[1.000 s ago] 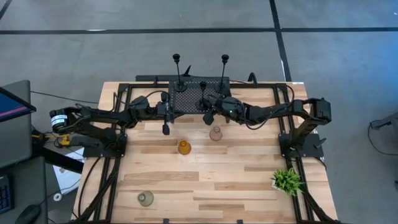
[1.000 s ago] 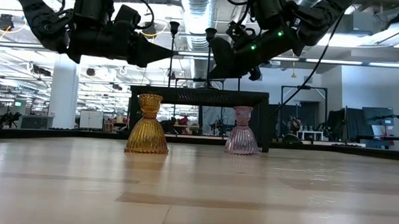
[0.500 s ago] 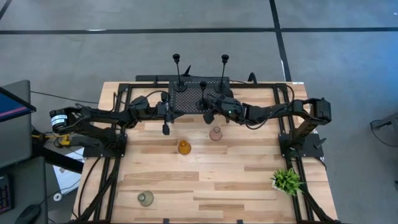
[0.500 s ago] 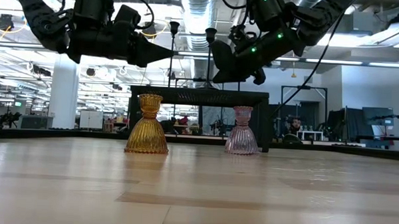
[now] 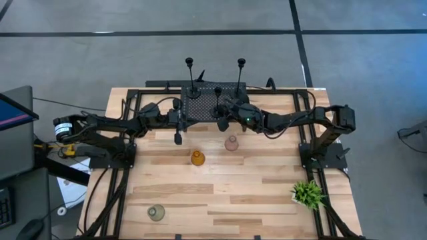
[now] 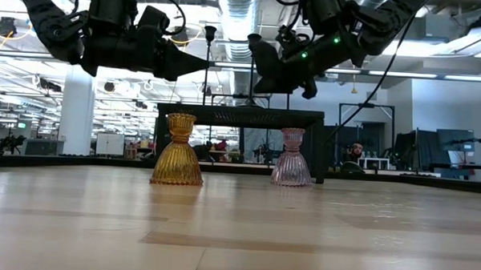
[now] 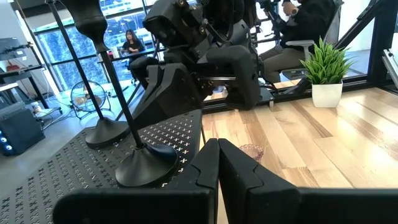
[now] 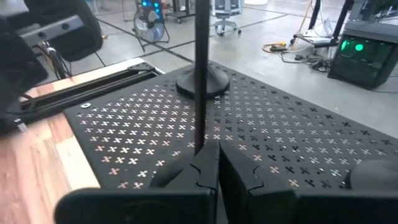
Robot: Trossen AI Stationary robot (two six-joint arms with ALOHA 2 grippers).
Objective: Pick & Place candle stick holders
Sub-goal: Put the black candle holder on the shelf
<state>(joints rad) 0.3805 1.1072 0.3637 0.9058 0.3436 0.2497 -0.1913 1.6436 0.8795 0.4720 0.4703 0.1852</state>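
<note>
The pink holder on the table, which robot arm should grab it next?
Probably the right. Its gripper hovers at the rack's edge, nearly straight behind the pink holder. The left gripper is farther off, nearer the amber holder.

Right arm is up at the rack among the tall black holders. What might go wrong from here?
1. The right gripper hangs shut at the black rack, close to a slim black holder. These stand on narrow bases, so a nudge to the stem could tip one.
2. The left gripper, also shut, waits just beside the rack; both arms crowd the same edge and might collide.
3. The pink holder stands below the right arm's path.
</note>
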